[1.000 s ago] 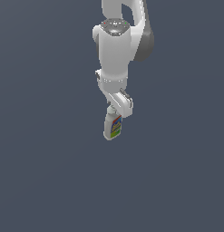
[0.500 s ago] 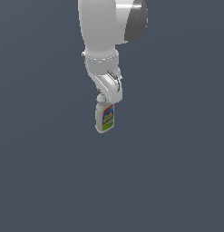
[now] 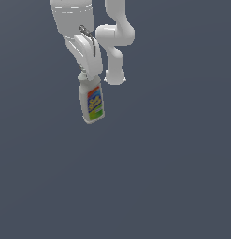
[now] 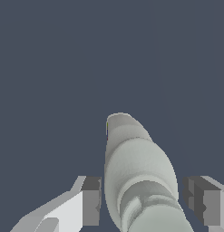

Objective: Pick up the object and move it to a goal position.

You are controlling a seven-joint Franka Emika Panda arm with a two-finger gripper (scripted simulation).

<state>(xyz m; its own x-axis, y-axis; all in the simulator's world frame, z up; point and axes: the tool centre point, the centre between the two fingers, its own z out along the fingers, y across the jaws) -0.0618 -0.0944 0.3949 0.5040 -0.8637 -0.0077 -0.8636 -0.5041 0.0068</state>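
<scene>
Clearly, the bottle (image 3: 92,103) is a small white plastic one with a flat-sided body and a neck that tapers up to a capped top. Its label runs down the front in bands: red at the top, then blue with a yellow patch of lettering too small to read, then green toward the base. It hangs in the air with its base pointing toward about six o'clock and tipped slightly toward five, its neck at twelve o'clock, tucked up into the tool (image 3: 85,76). In the wrist view the bottle (image 4: 140,176) shows only its plain white side, rounded and ribbed near the cap, narrowing away from the camera. The two dark finger pads (image 4: 91,201) stand either side of the neck; a thin strip of background shows between each pad and the plastic there, so I cannot tell whether the pads actually press it, though the bottle hangs from the tool with nothing beneath it. The white arm (image 3: 72,23) comes down from the upper edge of the exterior view, with another of its links (image 3: 116,42) at about two o'clock from the bottle, near but apart. Around the bottle from three o'clock through six to nine lies only even grey-blue background, open on every side.
</scene>
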